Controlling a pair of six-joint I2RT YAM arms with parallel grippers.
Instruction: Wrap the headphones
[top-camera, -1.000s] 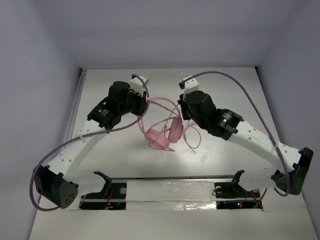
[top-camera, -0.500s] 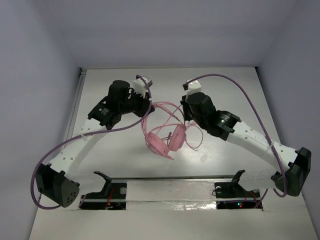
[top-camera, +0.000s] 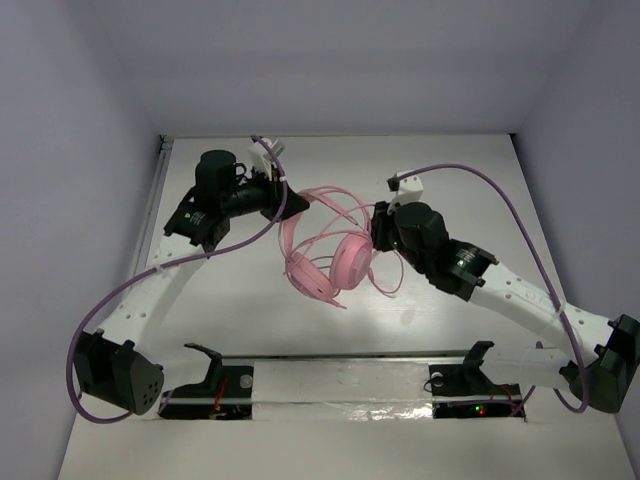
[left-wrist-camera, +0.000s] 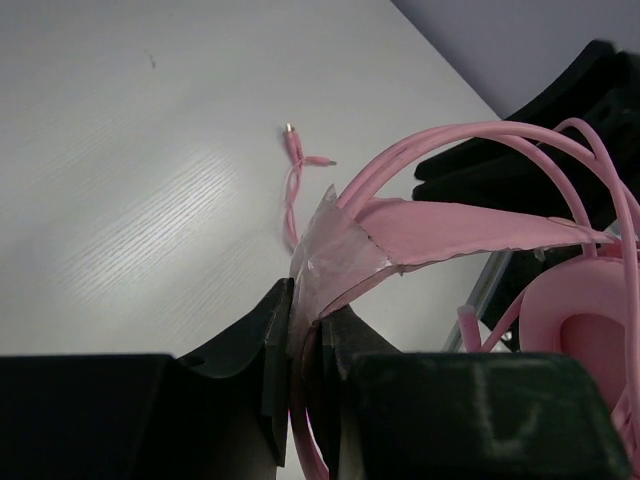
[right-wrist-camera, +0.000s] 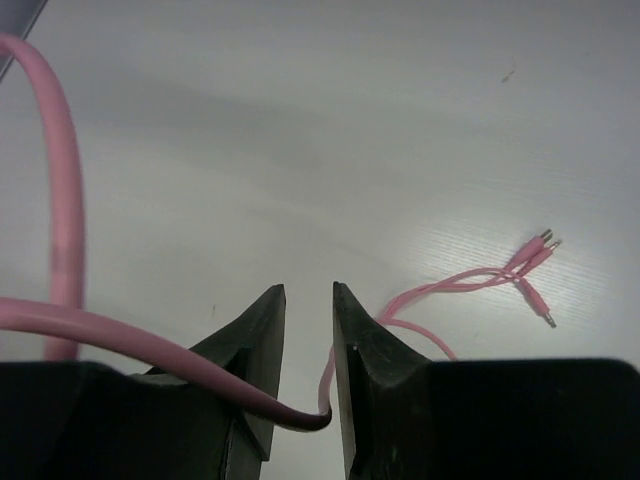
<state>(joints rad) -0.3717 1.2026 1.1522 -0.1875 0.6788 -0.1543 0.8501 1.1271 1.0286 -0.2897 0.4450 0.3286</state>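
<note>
The pink headphones (top-camera: 335, 265) hang above mid-table, cups toward the near side, thin double headband arching up and left. My left gripper (top-camera: 289, 203) is shut on the headband; in the left wrist view the gripper (left-wrist-camera: 305, 302) pinches the pink band and strap, with one cup (left-wrist-camera: 585, 335) at the right. My right gripper (top-camera: 379, 236) is just right of the cups. In the right wrist view the gripper (right-wrist-camera: 308, 292) has its jaws a narrow gap apart, and the thin pink cable (right-wrist-camera: 300, 420) passes loosely between them. The cable plugs (right-wrist-camera: 540, 245) lie on the table beyond.
Purple robot cables (top-camera: 500, 205) loop over both arms. The table's left edge rail (top-camera: 155, 210) runs beside the left arm. Two black mounts (top-camera: 460, 370) sit at the near edge. Loose cable loops (top-camera: 385, 285) trail right of the cups.
My left gripper has risen and turned, pulling the headband up and out. The headphones have barely shifted sideways. My right gripper has moved nearer and to the right, beside the cups.
</note>
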